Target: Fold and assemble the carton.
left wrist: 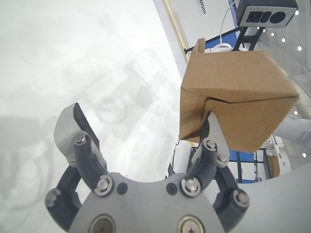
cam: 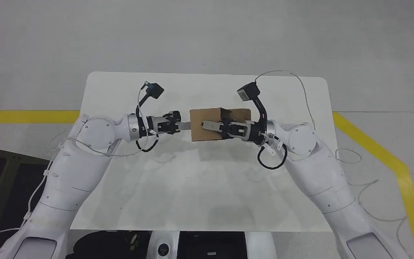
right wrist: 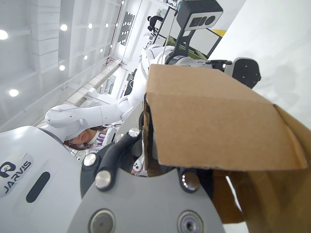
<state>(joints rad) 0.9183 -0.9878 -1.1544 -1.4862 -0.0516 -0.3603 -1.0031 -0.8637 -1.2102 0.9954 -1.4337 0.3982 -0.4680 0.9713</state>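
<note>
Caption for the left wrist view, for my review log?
Open left gripper, one finger touching the folded end flaps of the carton, white table behind.

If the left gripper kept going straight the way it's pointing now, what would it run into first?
The carton. The left gripper is open and aimed at its near end; one finger looks to touch that end, while the other would likely pass beside it, though depth is unclear.

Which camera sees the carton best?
The left wrist view: the carton shows nearly whole, folded flaps meeting at a seam. The top view shows it small, from above; the right wrist view shows it close up, cut off at the edge.
</note>
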